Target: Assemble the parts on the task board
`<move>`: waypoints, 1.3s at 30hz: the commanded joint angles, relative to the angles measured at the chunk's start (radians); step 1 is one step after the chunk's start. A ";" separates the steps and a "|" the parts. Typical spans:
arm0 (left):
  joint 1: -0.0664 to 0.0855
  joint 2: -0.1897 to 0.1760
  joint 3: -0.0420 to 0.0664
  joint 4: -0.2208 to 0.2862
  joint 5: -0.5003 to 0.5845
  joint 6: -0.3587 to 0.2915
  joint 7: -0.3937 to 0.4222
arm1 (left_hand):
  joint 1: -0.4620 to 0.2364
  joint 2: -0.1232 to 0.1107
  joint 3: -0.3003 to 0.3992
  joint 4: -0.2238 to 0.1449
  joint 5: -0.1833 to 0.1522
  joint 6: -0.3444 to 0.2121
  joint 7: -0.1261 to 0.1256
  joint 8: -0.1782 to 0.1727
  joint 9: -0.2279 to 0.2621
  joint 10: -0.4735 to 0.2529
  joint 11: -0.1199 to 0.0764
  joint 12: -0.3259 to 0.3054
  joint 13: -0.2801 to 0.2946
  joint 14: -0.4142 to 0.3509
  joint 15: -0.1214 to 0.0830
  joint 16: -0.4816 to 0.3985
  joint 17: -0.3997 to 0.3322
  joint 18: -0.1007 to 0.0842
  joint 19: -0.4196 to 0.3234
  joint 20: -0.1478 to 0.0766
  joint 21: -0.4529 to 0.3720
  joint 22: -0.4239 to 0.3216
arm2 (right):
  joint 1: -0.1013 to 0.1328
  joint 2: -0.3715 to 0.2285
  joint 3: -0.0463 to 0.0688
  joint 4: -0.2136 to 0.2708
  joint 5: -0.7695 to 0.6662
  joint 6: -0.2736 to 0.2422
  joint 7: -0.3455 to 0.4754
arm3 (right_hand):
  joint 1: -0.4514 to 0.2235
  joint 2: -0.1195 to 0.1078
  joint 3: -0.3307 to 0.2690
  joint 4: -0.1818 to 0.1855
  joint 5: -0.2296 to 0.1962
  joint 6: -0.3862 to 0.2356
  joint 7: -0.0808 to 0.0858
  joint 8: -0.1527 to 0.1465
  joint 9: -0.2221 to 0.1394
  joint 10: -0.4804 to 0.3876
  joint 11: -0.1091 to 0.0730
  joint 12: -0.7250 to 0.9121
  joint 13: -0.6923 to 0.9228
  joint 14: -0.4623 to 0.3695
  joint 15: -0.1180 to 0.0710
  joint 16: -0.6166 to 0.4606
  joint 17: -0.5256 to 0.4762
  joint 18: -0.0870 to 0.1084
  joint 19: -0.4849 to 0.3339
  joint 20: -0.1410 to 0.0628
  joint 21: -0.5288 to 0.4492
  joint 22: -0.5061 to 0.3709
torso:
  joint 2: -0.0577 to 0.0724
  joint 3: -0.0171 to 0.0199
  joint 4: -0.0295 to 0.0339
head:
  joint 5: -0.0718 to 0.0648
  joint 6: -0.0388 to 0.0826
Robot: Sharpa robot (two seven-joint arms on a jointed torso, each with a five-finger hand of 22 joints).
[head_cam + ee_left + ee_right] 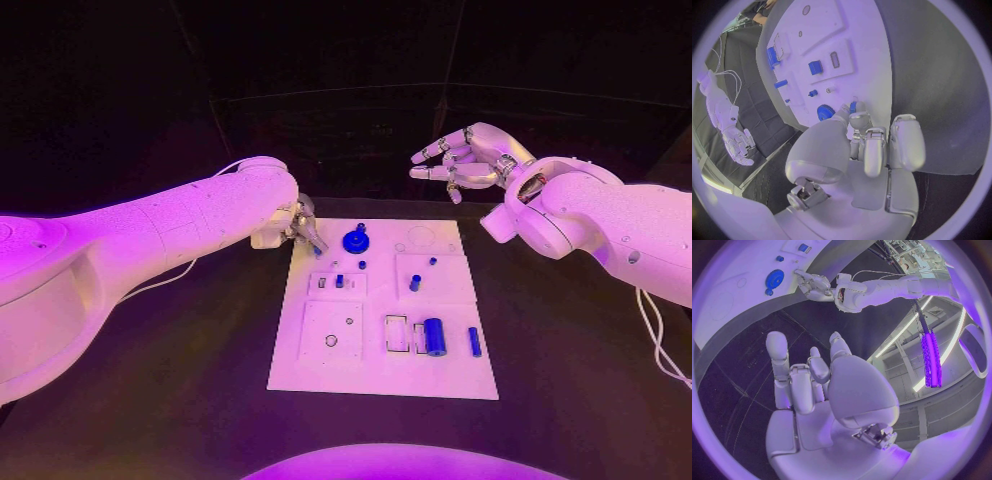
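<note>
The fingers [856, 119] of the left hand [299, 224] pinch a small blue part [852, 106] at the far left corner of the white board [450, 375]. It looks light, stiff and smooth, so it may slip; hold its sides. The right hand [464, 160] hovers released beyond the board.

Working at the far left corner of the task board [384, 375]: left hand [302, 226], beside the round blue part [356, 240]. Hovering beyond the far right corner, fingers partly curled, holding nothing: right hand [469, 157].
</note>
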 commanded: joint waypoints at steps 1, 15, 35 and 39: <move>0.001 -0.005 -0.001 0.000 0.044 -0.036 0.031 | 0.038 0.019 0.035 -0.024 0.002 0.000 -0.009 0.008 0.003 0.000 -0.011 -0.003 -0.001 0.106 -0.010 0.003 0.263 0.002 0.003 -0.007 -0.002 0.002 | 0.002 0.001 0.001 -0.002 0.000 0.011 0.001 | 0.002 0.013 -0.004 0.000 0.010 0.000 -0.006 0.005 -0.001 -0.004 0.000 -0.005 0.001 0.048 -0.003 -0.005 0.008 0.007 -0.004 0.002 -0.006 -0.001 | -0.001 0.0000 -0.0003 | 0.000 0.001; 0.001 -0.091 -0.001 0.105 0.190 -0.128 0.033 | -0.095 -0.065 0.379 -0.119 0.000 0.001 -0.006 0.044 0.018 0.009 -0.008 -0.023 -0.028 0.106 -0.006 0.003 0.263 0.005 -0.001 -0.007 -0.017 -0.009 | 0.002 -0.003 0.001 -0.006 0.000 0.018 -0.003 | 0.008 0.016 -0.011 0.001 0.038 0.000 -0.007 0.006 -0.001 -0.005 -0.001 -0.006 -0.001 0.048 -0.003 -0.006 0.007 0.007 -0.003 0.001 -0.007 -0.003 | -0.002 0.0014 0.0033 | 0.001 0.006; -0.021 -0.271 -0.047 0.425 0.136 -0.324 0.018 | -0.244 -0.127 0.611 -0.173 0.002 0.011 -0.010 0.077 0.028 0.034 -0.011 -0.003 -0.015 0.106 -0.010 0.003 0.263 0.005 0.003 -0.007 -0.018 -0.001 | 0.002 0.001 0.000 -0.019 -0.008 0.028 -0.002 | 0.009 0.016 -0.013 0.002 0.048 0.000 -0.007 0.007 -0.001 -0.005 -0.001 -0.006 -0.001 0.048 -0.003 -0.007 0.006 0.007 -0.003 0.001 -0.008 -0.005 | -0.013 0.0086 0.0171 | 0.011 -0.013; -0.034 -0.286 -0.049 0.456 0.104 -0.350 0.025 | -0.249 -0.131 0.621 -0.177 0.002 0.011 -0.010 0.079 0.029 0.036 -0.012 0.000 -0.013 0.106 -0.011 0.003 0.263 0.004 0.004 -0.008 -0.017 0.000 | 0.002 0.001 0.000 -0.020 -0.009 0.034 -0.004 | 0.009 0.017 -0.013 0.002 0.048 0.000 -0.007 0.007 -0.001 -0.005 -0.001 -0.006 -0.001 0.048 -0.003 -0.007 0.006 0.007 -0.003 0.001 -0.008 -0.005 | -0.014 0.0092 0.0177 | 0.011 -0.010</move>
